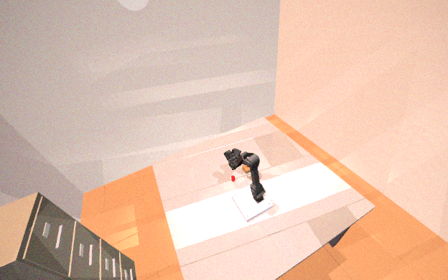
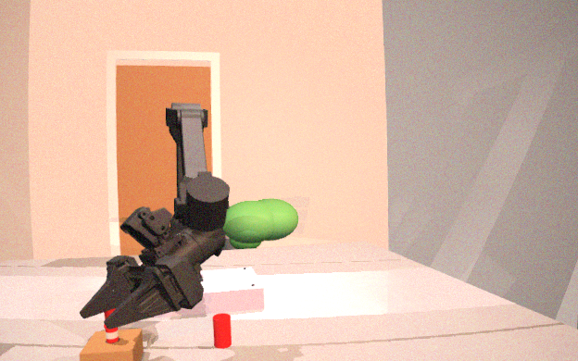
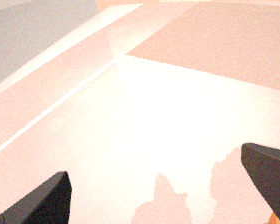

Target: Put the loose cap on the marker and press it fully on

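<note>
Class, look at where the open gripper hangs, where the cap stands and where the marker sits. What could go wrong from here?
1. The open gripper hangs low right by the marker in its block; swinging sideways might knock it.
2. The cap stands loose and apart on the table; a glancing finger could tip it.
3. The wrist view shows neither cap nor marker, so aiming relies on the other views.

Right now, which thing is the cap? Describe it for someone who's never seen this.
Exterior view: find the white table, then the tan block at its near edge holding a red-and-white striped marker. The cap stands alone to the block's right: short, plain red, no stripes, untouched by the open gripper.
</note>
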Robot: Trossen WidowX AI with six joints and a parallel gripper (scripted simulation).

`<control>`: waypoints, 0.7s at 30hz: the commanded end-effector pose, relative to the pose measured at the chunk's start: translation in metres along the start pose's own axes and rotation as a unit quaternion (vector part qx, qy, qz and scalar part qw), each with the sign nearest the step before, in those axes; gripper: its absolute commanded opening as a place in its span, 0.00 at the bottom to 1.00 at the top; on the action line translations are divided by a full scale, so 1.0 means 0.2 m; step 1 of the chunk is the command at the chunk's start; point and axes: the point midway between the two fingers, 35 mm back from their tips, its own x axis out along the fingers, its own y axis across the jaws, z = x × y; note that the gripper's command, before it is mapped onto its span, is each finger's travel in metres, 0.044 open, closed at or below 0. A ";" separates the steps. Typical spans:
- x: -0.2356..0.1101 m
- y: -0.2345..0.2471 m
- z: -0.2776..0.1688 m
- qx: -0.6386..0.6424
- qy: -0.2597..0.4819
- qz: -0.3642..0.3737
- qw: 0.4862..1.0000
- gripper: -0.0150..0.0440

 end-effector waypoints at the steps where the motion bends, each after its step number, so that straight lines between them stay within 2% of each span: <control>1: 0.00 0.01 0.00 -0.001 0.005 0.002 1.000 0.89; 6: -0.09 0.11 -0.13 -0.033 0.145 0.036 0.988 0.67; 11: -0.30 0.12 -0.23 -0.052 0.313 0.033 0.948 0.67; 16: -0.59 0.04 -0.24 -0.055 0.463 -0.010 0.885 0.67; 21: -0.76 -0.01 -0.22 -0.051 0.530 -0.044 0.846 0.67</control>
